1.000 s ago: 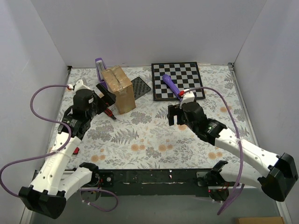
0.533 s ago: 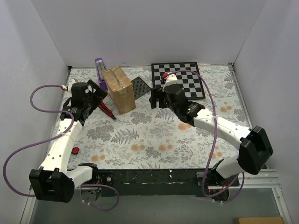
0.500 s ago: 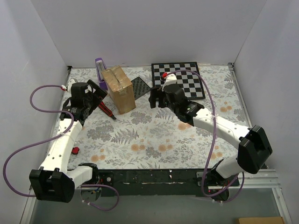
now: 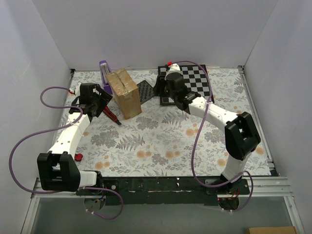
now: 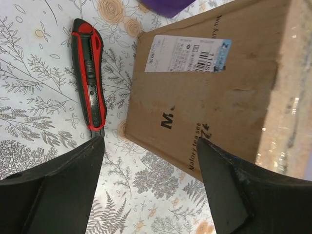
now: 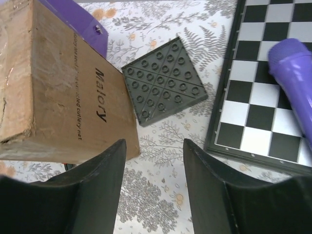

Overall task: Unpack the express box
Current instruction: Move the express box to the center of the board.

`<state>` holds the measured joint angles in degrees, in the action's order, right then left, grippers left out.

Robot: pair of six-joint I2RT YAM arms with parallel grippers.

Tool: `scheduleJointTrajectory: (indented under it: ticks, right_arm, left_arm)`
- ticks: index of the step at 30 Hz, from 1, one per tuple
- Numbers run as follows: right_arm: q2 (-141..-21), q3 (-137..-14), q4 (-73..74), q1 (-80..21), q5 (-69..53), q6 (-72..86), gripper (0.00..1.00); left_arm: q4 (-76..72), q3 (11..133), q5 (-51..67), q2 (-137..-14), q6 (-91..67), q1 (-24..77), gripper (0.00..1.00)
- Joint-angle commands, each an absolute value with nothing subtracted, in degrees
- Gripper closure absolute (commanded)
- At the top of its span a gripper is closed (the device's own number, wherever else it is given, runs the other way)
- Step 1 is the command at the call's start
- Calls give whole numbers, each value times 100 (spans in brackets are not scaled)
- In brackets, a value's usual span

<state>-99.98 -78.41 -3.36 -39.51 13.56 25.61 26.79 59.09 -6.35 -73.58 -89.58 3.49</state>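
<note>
I read this as the approach step: nothing is cut or lifted, and the tape on the express box [image 4: 123, 92] looks unbroken. The box stands left of centre near the back of the tabletop [image 4: 156, 146], turned off square, its labelled side toward my left arm. My left claw [image 5: 151, 141] hangs just beside that labelled side, jaws well apart and holding nothing. My right claw [image 6: 154, 144] faces the opposite, printed side from the right, jaws moderately apart and also empty. Neither touches the carton as far as I can tell. The red box cutter [image 5: 88, 85] lies just left of the box, untouched. Next, I judge, both claws have to close in on the carton from either side, leaving the cutter on the table. The glossy tape may let a pinch slip.

Plain white walls [image 4: 146, 29] close in a floral-patterned tabletop. A chessboard [image 4: 195, 83] lies at the far right, a grey studded plate [image 6: 164, 79] sits between it and the box, and a purple cylinder [image 6: 295, 78] rests on the board. Something purple [image 4: 104, 68] stands behind the box.
</note>
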Motion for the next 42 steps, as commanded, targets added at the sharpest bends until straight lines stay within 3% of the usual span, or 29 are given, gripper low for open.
scheduleJointTrajectory:
  ticks: [1, 6, 12, 23, 42]
  right_arm:
    - [-10414, -8367, -826, -3982, 897, 2742, 45]
    - [-10749, -8402, -1352, -3894, 704, 2970, 43]
    - [-11258, -8683, -1907, -3867, 299, 3076, 41]
    - [-12252, -9607, -1775, -3876, -799, 3340, 44]
    - [-11409, -8202, -1775, -4262, -1178, 2900, 48]
  left_arm:
    - [2303, 5854, -475, -7479, -8887, 316, 26]
    - [2119, 5854, -422, -7725, -8851, 308, 39]
    - [1855, 5564, -255, -7875, -9000, 308, 42]
    - [1372, 5247, 289, -8138, -9079, 316, 41]
    - [1063, 4878, 800, -7893, -8771, 746, 38]
